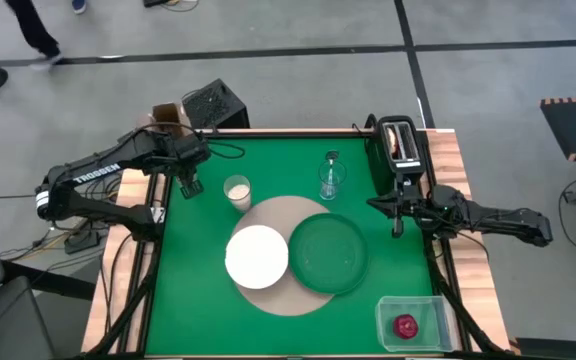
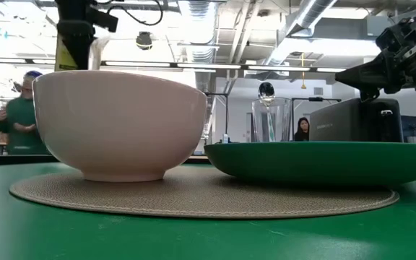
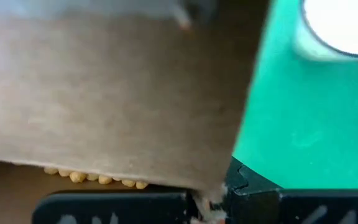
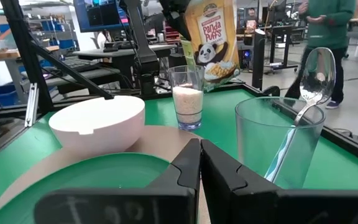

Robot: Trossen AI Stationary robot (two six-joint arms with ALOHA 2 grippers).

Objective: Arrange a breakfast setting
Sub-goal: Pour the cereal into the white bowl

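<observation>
Tan mat (image 1: 280, 262) is laid mid-table beneath bowl (image 1: 257, 255) and plate (image 1: 328, 253). A cereal box (image 4: 211, 38) is gripped by the left gripper (image 1: 190, 186) beside the cup (image 1: 236, 190); tilting risks spillage. The right gripper (image 4: 201, 163), slightly open and empty, is held near the spoon-bearing glass (image 1: 331, 178), which could be toppled.

A white bowl (image 1: 257, 256) and a dark-green plate (image 1: 327, 253) sit side by side on the round tan mat (image 1: 290, 212). A red apple (image 1: 406, 326) lies in the clear tub (image 1: 410, 303)

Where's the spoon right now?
The spoon stands in the clear glass, bowl end up, at the far side of the table in the high view, just beyond the green plate and left of the toaster.
</observation>
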